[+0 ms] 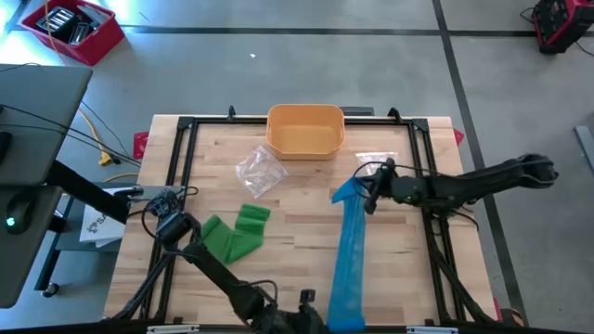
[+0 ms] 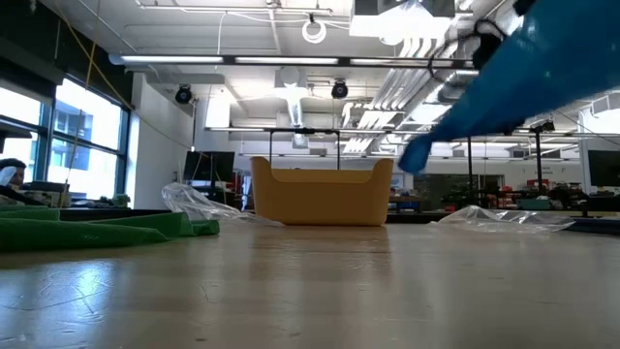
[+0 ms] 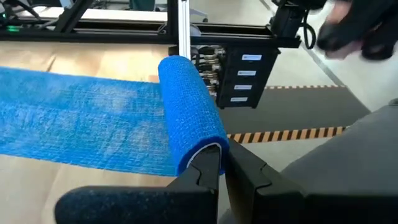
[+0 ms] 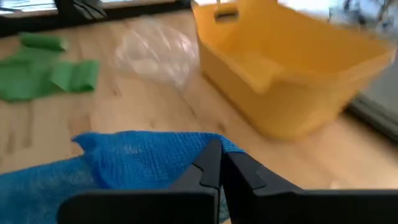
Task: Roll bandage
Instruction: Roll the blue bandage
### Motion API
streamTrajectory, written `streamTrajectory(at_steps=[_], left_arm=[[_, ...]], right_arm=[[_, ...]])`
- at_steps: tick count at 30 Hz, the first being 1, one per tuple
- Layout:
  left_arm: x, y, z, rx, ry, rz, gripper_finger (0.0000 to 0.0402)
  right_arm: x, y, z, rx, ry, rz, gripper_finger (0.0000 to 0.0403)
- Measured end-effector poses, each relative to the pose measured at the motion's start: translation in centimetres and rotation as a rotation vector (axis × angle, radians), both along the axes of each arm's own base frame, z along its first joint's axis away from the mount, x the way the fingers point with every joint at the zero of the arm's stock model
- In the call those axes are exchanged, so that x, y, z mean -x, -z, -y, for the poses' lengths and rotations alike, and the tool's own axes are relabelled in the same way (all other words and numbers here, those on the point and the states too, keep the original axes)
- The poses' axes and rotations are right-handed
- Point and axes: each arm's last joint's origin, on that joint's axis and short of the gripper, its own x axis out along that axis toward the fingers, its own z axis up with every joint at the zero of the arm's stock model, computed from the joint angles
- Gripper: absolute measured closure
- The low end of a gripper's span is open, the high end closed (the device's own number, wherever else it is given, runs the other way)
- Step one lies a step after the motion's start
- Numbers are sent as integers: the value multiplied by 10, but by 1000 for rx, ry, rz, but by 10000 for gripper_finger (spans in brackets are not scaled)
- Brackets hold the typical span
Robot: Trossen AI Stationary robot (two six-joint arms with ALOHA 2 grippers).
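A blue bandage point(image 1: 351, 250) runs as a long strip from the table's near edge toward its far right. Its near end is wound into a roll point(image 3: 189, 106), and my left gripper point(image 3: 222, 171) is shut on that roll at the near edge point(image 1: 327, 315). My right gripper point(image 4: 219, 165) is shut on the strip's far end point(image 1: 351, 192), which is raised off the wood. The low view shows the blue strip point(image 2: 542, 68) slanting up to the right. A green bandage point(image 1: 237, 232) lies crumpled on the table at the left. My left gripper is shut on the end face of the blue roll point(image 3: 205, 152), the fingers lying along the roll's axis. Whether one finger goes inside the roll cannot be told. The unrolled strip point(image 3: 81, 118) leaves the roll flat over the wood. My right gripper pinches the strip's free far end point(image 4: 199, 146) between its two fingers, slanting downward from the table's right side. That end is bunched at the fingers and lifted clear of the table. The strip runs about level from it toward the near edge.
A yellow tub point(image 1: 305, 130) stands at the far edge in the middle. A clear plastic wrapper point(image 1: 260, 172) lies in front of it to the left, and another point(image 1: 376, 160) behind my right gripper. A black frame point(image 1: 186, 125) borders the table.
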Motion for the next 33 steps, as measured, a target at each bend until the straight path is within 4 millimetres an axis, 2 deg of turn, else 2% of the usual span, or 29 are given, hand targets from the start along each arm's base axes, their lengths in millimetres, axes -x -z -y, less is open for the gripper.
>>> streamTrajectory(at_steps=[2,7,17,21,26,29,33], left_arm=[[1,0,0,-4,-7,1,394],[-6,1,-9,-47,-39,0,394],[-31,5,-45,-115,-106,-32,394],[-37,7,-54,-118,-92,-54,394],[-38,8,-57,-106,-100,-75,394],[-38,8,-56,-106,-99,-75,394],[-35,9,-53,-99,-100,-87,394]], right_arm=[[0,17,2,-36,-1,0,403],[-3,44,-3,-135,-96,9,403],[-18,71,-22,-157,-222,-19,403],[-20,78,-23,-144,-232,-41,393],[-21,82,-24,-163,-236,-58,329],[-20,79,-23,-188,-201,-31,291],[-18,67,-25,-152,-129,37,281]])
